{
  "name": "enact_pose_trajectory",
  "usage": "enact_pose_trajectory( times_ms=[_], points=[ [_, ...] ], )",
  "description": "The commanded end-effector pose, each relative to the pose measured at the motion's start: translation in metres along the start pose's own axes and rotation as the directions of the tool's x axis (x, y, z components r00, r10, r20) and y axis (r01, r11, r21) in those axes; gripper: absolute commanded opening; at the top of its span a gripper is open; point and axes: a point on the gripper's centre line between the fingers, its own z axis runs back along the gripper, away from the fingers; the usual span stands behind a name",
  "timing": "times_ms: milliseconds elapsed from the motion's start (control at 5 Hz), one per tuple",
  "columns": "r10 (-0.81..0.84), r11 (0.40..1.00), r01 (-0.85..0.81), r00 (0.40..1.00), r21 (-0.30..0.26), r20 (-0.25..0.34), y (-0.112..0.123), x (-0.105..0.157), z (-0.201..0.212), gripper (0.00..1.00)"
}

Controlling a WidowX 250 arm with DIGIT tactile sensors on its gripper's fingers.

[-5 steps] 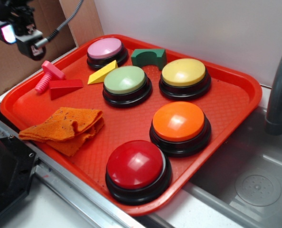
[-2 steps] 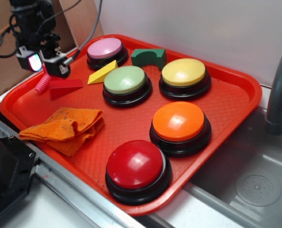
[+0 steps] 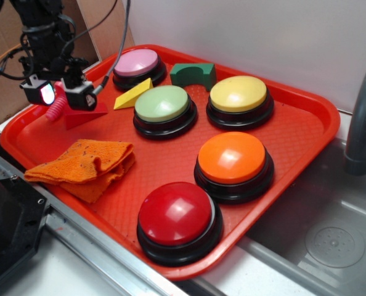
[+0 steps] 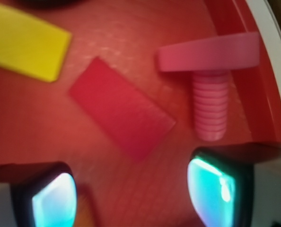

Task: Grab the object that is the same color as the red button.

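Observation:
The small red wedge block [image 3: 87,115] lies at the tray's back left, partly hidden by my gripper. In the wrist view the red wedge [image 4: 121,115] lies just ahead of the fingers. My gripper [image 3: 63,94] hangs open right above it, its glowing pads [image 4: 211,191] spread wide with bare tray between them [image 4: 133,198]. The large glossy red button [image 3: 178,217] on a black base stands at the tray's front.
A pink bolt [image 4: 211,85] lies beside the wedge by the tray's left rim [image 3: 23,126]. A yellow wedge [image 3: 132,94], green block [image 3: 193,74], orange cloth [image 3: 84,165], and pink [image 3: 137,65], green [image 3: 163,106], yellow [image 3: 239,95] and orange [image 3: 232,160] buttons fill the tray.
My gripper has come down and to the right from the upper left corner and now hangs low over the red wedge and pink bolt. The objects have not moved.

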Motion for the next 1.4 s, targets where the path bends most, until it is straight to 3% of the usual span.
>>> enact_pose_trajectory(
  times_ms=[0, 600, 800, 1000, 1200],
  points=[
    [0.121, 0.988, -0.123, 0.992, 0.090, 0.021, 0.005, 0.019, -0.004, 1.00],
    [0.067, 0.995, -0.065, 0.998, 0.070, -0.022, -0.002, 0.030, -0.019, 1.00],
    [0.043, 0.999, -0.042, 0.998, 0.019, -0.056, -0.008, 0.017, -0.031, 1.00],
    [0.047, 0.999, -0.045, 0.994, 0.026, -0.100, -0.019, 0.005, -0.035, 1.00],
    [0.059, 0.998, -0.059, 0.993, 0.000, -0.100, -0.021, 0.001, -0.037, 0.00]
  ],
)
